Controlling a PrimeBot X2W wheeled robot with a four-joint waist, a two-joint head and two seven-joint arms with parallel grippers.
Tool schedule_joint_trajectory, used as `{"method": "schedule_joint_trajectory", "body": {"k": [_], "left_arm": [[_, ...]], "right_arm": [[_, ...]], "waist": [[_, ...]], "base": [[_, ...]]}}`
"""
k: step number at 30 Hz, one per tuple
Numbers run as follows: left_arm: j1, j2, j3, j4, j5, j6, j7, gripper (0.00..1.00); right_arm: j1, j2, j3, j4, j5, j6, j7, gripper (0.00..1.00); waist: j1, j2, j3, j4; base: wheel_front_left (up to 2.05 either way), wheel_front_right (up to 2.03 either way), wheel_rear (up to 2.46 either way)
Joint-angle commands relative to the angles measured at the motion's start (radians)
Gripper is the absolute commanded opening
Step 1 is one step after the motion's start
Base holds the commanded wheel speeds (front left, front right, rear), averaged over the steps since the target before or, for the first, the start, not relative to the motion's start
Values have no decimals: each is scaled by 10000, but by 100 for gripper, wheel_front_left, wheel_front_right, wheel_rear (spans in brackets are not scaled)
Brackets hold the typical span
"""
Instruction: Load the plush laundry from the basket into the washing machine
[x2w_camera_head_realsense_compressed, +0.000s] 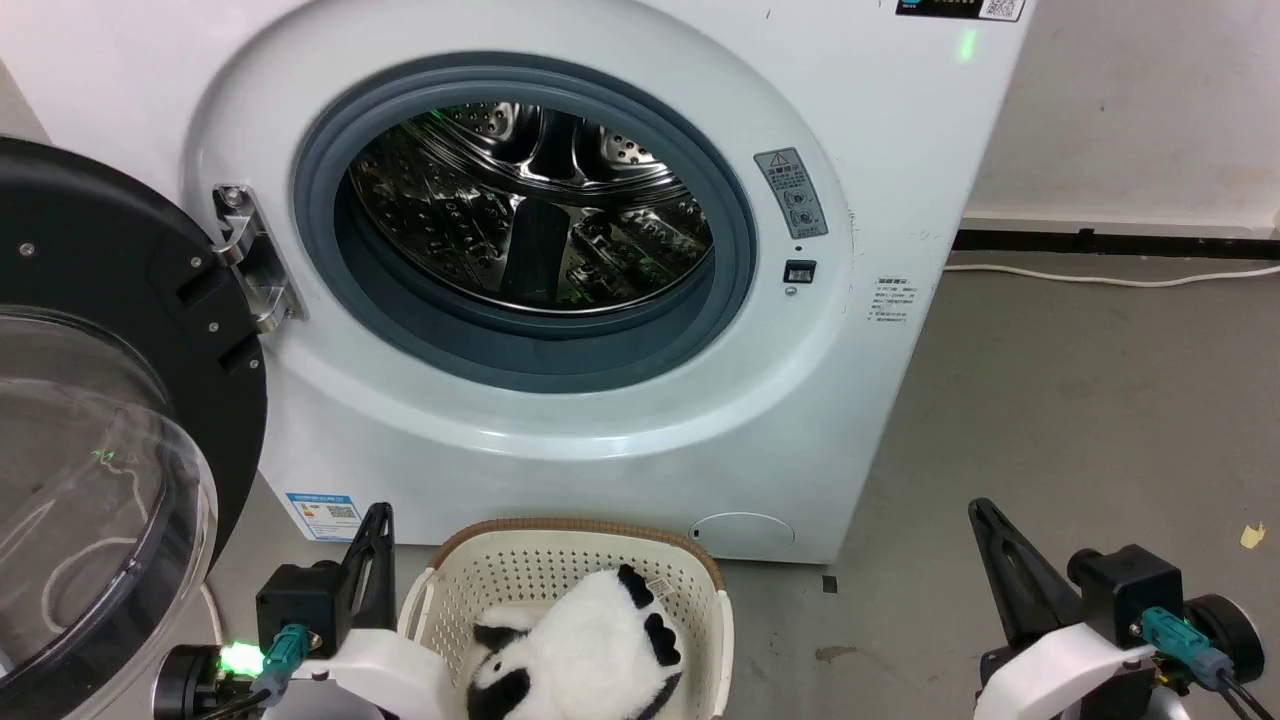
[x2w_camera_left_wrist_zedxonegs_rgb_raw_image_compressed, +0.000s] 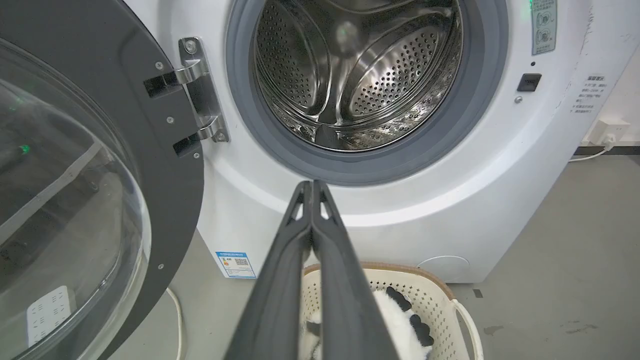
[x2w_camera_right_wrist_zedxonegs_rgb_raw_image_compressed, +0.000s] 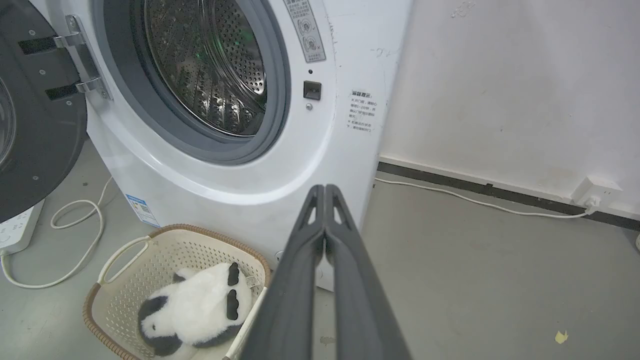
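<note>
The pick is not yet begun. The plush laundry (x2w_camera_head_realsense_compressed: 585, 650) lies inside the basket (x2w_camera_head_realsense_compressed: 560, 528), which stands on the floor (x2w_camera_head_realsense_compressed: 1050, 400). The washing machine (x2w_camera_head_realsense_compressed: 900, 200) is just behind the basket, and its door (x2w_camera_head_realsense_compressed: 100, 400) is swung wide to the basket's left. My left hand (x2w_camera_left_wrist_zedxonegs_rgb_raw_image_compressed: 312, 190), fingers pressed together and empty, hovers just left of the basket. My right hand (x2w_camera_right_wrist_zedxonegs_rgb_raw_image_compressed: 325, 192), also closed on nothing, hangs well to the basket's right. Next, I judge, one hand must open and descend into the basket.

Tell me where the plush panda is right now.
In the head view, the plush laundry lies inside the basket at bottom centre. The basket sits on the floor directly in front of the washing machine.
</note>
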Motion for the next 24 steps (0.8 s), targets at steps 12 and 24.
{"method": "schedule_joint_trajectory", "body": {"k": [12, 24], "left_arm": [[-153, 1, 5, -41, 18, -41, 3, 0], [-153, 1, 5, -41, 18, -41, 3, 0]], "right_arm": [[-117, 15, -18, -45, -62, -9, 5, 0], [-117, 15, -18, -45, -62, -9, 5, 0]], "waist": [[0, 0, 0, 0], [0, 0, 0, 0]], "base": [[0, 0, 0], [0, 0, 0]]}}
